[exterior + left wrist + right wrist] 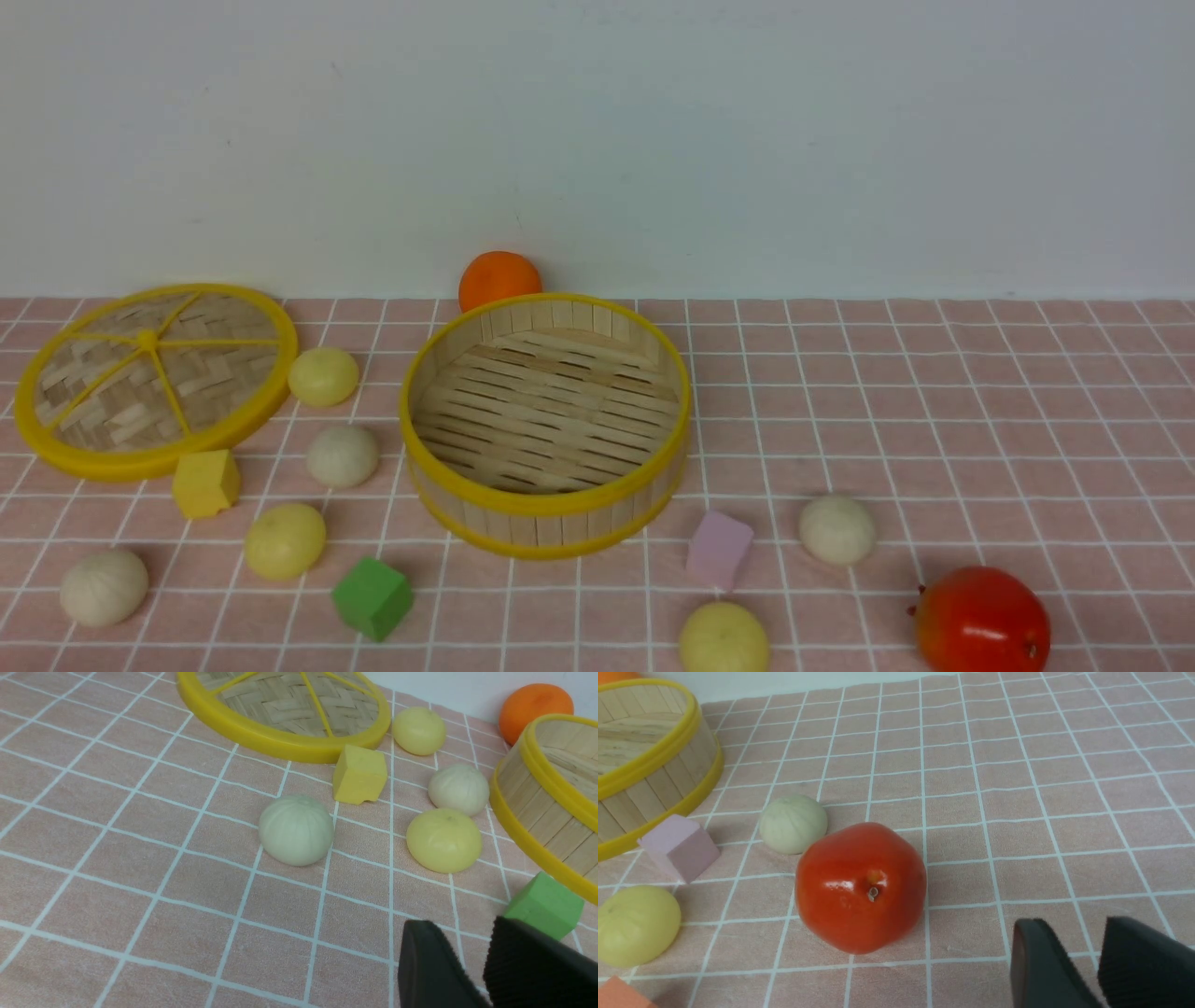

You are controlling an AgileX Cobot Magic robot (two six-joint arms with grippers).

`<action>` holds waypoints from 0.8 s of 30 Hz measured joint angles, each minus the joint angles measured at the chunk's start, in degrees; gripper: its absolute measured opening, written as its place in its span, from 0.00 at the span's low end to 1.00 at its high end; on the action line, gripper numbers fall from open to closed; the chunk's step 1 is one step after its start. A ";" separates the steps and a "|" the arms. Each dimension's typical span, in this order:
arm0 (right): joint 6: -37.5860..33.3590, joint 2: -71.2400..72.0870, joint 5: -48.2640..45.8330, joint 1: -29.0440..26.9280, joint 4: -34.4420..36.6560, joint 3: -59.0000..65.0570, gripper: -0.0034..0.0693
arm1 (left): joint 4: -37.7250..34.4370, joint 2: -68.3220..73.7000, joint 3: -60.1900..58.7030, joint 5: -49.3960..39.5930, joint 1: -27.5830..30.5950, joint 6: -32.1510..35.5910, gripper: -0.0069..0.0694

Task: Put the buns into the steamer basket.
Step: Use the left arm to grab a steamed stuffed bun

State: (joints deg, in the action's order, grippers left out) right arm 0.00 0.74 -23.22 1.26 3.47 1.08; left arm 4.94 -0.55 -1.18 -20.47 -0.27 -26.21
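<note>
The steamer basket (546, 505) stands empty mid-table, a round bamboo tub with yellow rims. Several buns lie around it. To its left are a pale yellow bun (323, 376), an off-white bun (343, 455), another pale yellow bun (285, 539) and an off-white bun (104, 586). To its right are an off-white bun (837, 529) and a pale yellow bun (724, 638). My left gripper (462, 926) hovers open and empty, short of the left buns (296, 830). My right gripper (1073, 924) is open and empty beside the red fruit (861, 886). Neither gripper shows in the front view.
The woven lid (149, 378) lies at the far left. An orange ball (499, 278) sits behind the basket. A yellow cube (205, 483), a green cube (372, 597) and a pink cube (719, 551) lie among the buns. The red fruit (980, 621) is at the front right.
</note>
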 joint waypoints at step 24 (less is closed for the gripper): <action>0.00 0.00 0.00 0.00 0.07 0.00 0.38 | -13.19 0.00 -0.54 17.55 0.00 0.00 0.40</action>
State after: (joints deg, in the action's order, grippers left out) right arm 0.00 0.74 -23.22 1.26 3.53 1.08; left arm -8.24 -0.55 -1.71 -2.92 -0.27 -26.21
